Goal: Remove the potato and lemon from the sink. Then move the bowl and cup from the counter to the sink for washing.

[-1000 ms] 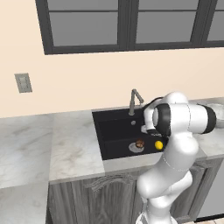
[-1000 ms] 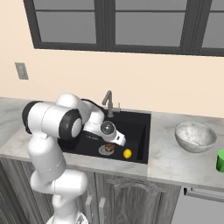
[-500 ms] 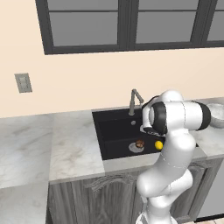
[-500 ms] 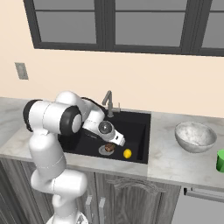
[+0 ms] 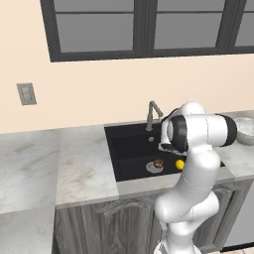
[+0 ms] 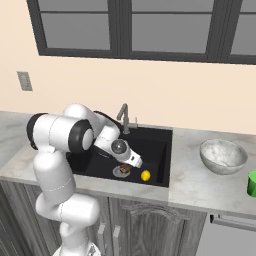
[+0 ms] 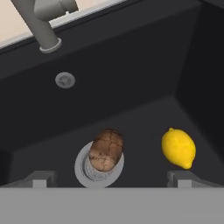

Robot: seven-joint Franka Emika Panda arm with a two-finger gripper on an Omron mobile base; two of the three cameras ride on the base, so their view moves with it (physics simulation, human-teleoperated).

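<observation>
- The tool [image 7: 111, 178] is held low over the sink [image 7: 144, 65], its two fingertips [image 7: 40, 179] spread wide with nothing pinched between them.
- The potato [image 7: 106, 150] is seen just ahead of the tool, between the lines of the two fingertips, resting on the round grey drain [image 7: 83, 168] and covering part of it.
- The lemon [image 7: 178, 148] is found on the sink floor beside the potato but apart from it, just ahead of the tool's other fingertip and close to a side wall of the basin.
- The grey faucet [image 7: 42, 22] is seen beyond the potato, up above the far wall, with a small round fitting [image 7: 65, 80] set into that wall below it.
- In the right base view, the bowl [image 6: 223, 155] is placed on the tabletop [image 6: 195, 181], well apart from the tool, past the sink's edge.
- The cup [image 6: 251, 184] is set still farther out, beyond the bowl, at the frame's edge.
</observation>
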